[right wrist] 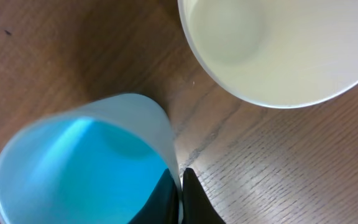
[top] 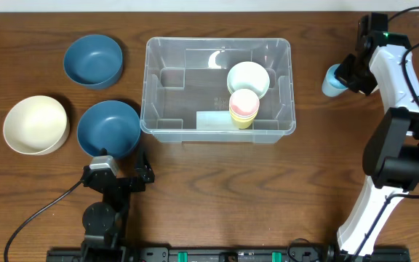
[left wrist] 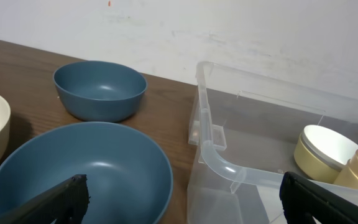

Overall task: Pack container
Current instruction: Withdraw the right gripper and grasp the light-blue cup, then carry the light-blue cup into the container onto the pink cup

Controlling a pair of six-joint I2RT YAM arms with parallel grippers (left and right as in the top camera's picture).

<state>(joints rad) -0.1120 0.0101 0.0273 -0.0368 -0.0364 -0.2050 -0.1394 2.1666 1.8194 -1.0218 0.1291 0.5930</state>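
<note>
**Left.** 1 cream bowl (top: 36, 125) sits upright at the far left of the desk (top: 209, 182). To its right are 2 more bowls, the far blue bowl (top: 93, 60) and the near blue bowl (top: 108, 129). Both are upright, apart from each other and outside the container, and I judge all 3 bowls to be awaiting packing. The left hand (left wrist: 182, 186) is just on the near side of the near blue bowl. Its jaws are spread wide and hold nothing; I judge it parked, or ready for that bowl.

**Centre.** The container (top: 151, 80) sits open-topped on the desk, with its label side toward the near edge. Toward its right end are a small cream bowl (top: 249, 78) and, just near of it, a stack of cups (top: 244, 108), pink over yellow. The left half is bare, so there appears to be room for the bowls.

**Right.** A blue cup (top: 332, 80) sits well to the right of the container. The right hand (right wrist: 180, 190) is clamped on its rim, 1 finger inside and 1 outside. That pinch suits lifting a thin-walled cup. A pale vessel (right wrist: 278, 50), cup or bowl I cannot tell, sits just beside it, so the risk at lift-off is knocking it.
</note>
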